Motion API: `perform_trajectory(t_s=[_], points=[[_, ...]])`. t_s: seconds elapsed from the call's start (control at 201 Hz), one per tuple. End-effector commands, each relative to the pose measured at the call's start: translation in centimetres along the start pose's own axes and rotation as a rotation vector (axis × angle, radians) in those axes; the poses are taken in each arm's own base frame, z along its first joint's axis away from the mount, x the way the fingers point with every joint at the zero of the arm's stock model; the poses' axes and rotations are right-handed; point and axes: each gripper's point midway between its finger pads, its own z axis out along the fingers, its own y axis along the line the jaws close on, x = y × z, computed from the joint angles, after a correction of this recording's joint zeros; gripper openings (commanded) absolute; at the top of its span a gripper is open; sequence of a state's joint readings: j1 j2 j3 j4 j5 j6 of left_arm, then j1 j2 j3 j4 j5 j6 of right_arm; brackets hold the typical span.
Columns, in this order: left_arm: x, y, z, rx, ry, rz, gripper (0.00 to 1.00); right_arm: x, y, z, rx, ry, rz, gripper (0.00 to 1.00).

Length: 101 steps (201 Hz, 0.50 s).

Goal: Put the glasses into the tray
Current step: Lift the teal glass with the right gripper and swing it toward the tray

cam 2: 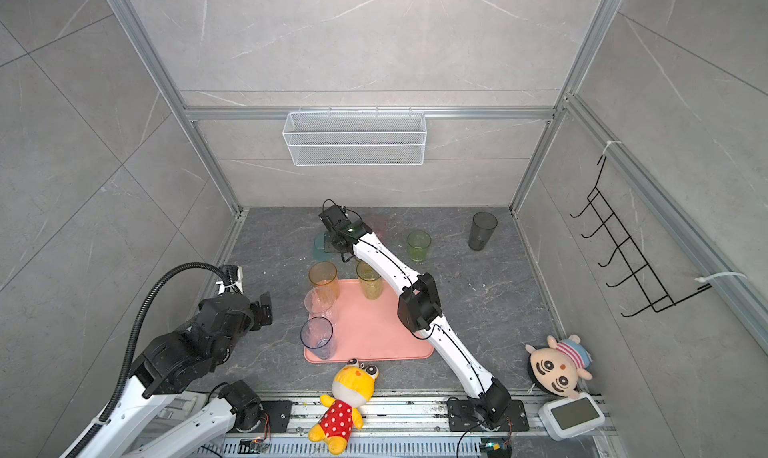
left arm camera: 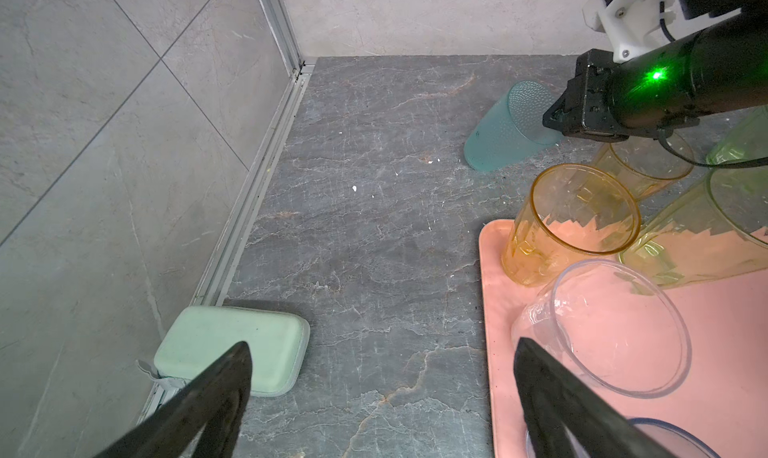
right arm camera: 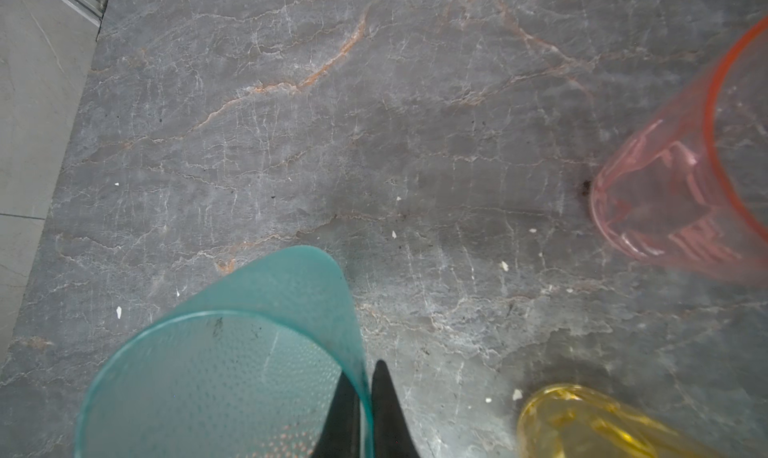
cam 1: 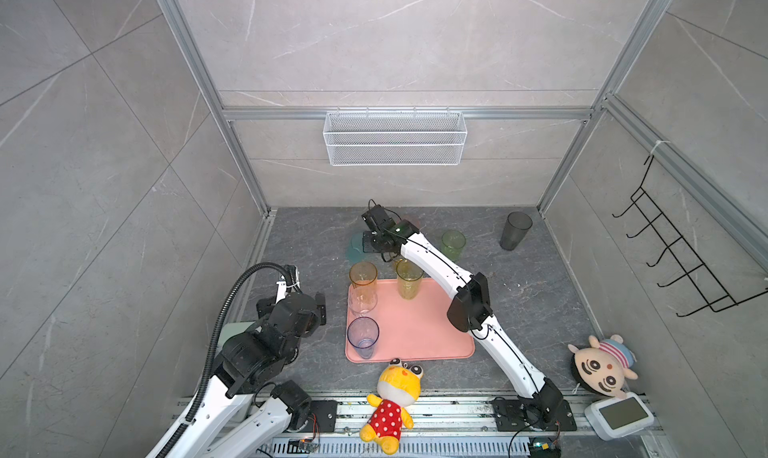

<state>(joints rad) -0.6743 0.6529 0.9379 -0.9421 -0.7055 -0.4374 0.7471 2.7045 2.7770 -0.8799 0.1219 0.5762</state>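
Observation:
My right gripper [right arm camera: 363, 370] is shut on the wall of the teal glass [right arm camera: 232, 372], one finger inside the rim and one outside. That glass [cam 1: 355, 243] leans tilted on the tabletop behind the salmon tray [cam 1: 415, 331]. On the tray stand an amber glass [cam 1: 363, 273], a clear one [cam 1: 362, 300], a blue one [cam 1: 363, 337] and a tall yellow one [cam 1: 409, 279]. Off the tray are a pink glass [right arm camera: 685, 185], a short yellow one [right arm camera: 582, 422], a green one [cam 1: 453, 246] and a smoky grey one [cam 1: 515, 230]. My left gripper [left arm camera: 382, 345] hangs open and empty left of the tray.
A white wire basket [cam 1: 395, 137] hangs on the back wall and a black hook rack [cam 1: 681, 248] on the right wall. Two plush toys [cam 1: 392, 402] [cam 1: 602, 364] and a white device [cam 1: 621, 414] lie along the front. A pale green pad [left arm camera: 232, 347] sits by the left wall.

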Motion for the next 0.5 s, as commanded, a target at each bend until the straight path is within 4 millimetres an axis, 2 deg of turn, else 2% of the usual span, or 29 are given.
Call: perform_trajectory(t_s=[0.0,0.443,0.493,0.498], points=[[-0.3,0.3,-0.2,-0.012,-0.022,-0.024,0.98,-1.4,0.7,-1.8,-0.029,-0.029,-0.004,0.0],[-0.2,0.4,-0.2,-0.012,-0.022,-0.021,0.98,-4.1,1.1,-7.3,-0.031,-0.088,-0.031,0.0],[-0.2,0.3,-0.2,-0.012,-0.023,-0.022,0.98,-4.0,0.8,-7.2,-0.018,-0.082,-0.038,0.0],[-0.2,0.4,-0.2,-0.012,-0.022,-0.022,0.98,-4.4,1.0,-8.0,-0.024,-0.094,-0.038,0.0]])
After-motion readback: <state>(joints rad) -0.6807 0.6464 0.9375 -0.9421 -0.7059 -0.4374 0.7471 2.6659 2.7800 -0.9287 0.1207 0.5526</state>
